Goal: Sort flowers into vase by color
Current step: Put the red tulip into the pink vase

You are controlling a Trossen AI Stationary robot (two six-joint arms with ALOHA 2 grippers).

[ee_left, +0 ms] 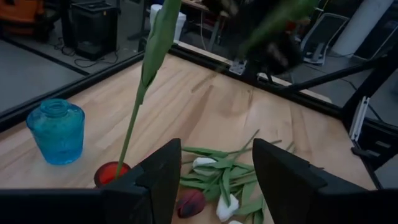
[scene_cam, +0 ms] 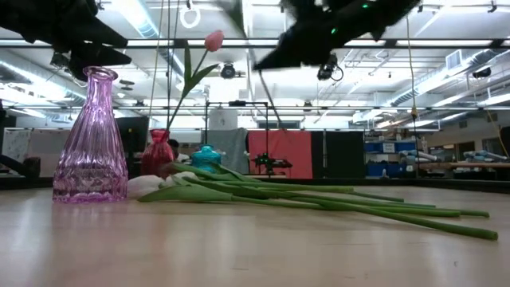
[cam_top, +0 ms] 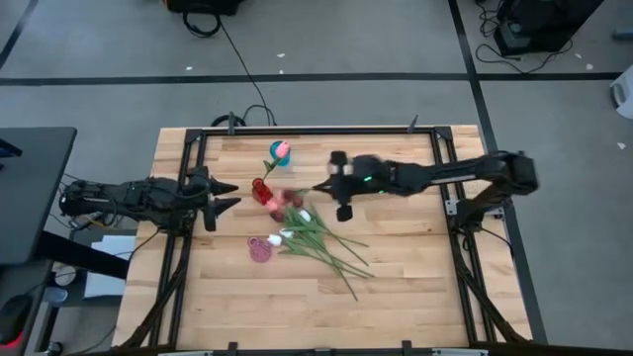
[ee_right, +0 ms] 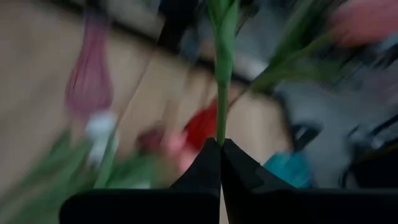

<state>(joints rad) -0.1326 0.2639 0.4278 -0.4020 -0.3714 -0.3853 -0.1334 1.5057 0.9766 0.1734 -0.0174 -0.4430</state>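
A pink tulip stands with its stem in the red vase, leaning over the empty blue vase. The pink glass vase stands empty nearer the front. Several tulips with white and dark red heads lie in a heap on the table. My right gripper hovers above the heap, beside the red vase, shut on a green flower stem; the head of that flower does not show. My left gripper is open and empty, left of the red vase. My right gripper pinches the thin green stem between its two fingertips. The stem runs on from the tips, roughly in line with the fingers. The flower is lifted clear of the table; its leaf shows blurred in the left wrist view.
The three vases stand spaced apart in a row from back to front, left of the table's middle, with the heap of stems spreading toward the right front. A black frame runs round the wooden table top. There is bare wood at the front.
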